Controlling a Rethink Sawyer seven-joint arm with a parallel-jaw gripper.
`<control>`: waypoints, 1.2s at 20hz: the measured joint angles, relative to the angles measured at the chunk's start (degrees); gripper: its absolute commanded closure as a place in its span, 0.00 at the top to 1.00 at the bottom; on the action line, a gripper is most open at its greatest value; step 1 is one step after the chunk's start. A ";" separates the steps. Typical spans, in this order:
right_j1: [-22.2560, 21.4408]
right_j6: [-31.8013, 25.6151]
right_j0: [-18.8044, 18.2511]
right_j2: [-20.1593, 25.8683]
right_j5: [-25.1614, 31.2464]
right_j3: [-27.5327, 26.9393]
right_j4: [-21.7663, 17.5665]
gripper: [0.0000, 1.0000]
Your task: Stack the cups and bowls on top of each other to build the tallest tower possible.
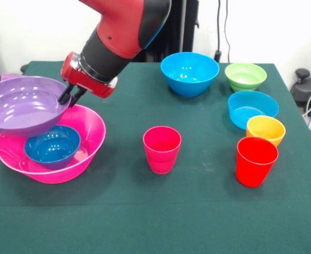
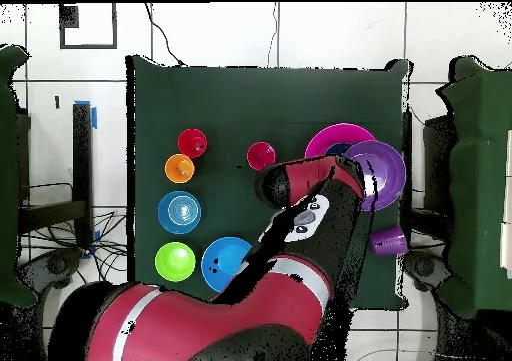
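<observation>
We see the gripper (image 1: 70,95) pinching the purple bowl (image 1: 23,106) by its 3 o'clock rim, tilted over the pink bowl (image 1: 89,132) holding the small dark blue bowl (image 1: 52,146). That one-sided grip could let it slip.

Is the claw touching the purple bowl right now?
Touching. In the front view the claw grips the rim of the purple bowl, which hangs tilted above the pink bowl.

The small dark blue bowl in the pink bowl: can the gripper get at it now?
Probably not: the gripper is shut on the purple bowl, which hangs partly over the small dark blue bowl.
</observation>
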 measured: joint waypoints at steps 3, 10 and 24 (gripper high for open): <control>-0.05 0.00 -0.52 0.31 0.01 -0.42 -0.01 0.00; -0.29 0.00 -1.12 0.61 -0.26 -0.82 -1.13 0.00; -1.79 0.00 -1.13 1.64 -0.63 -0.86 -1.33 0.00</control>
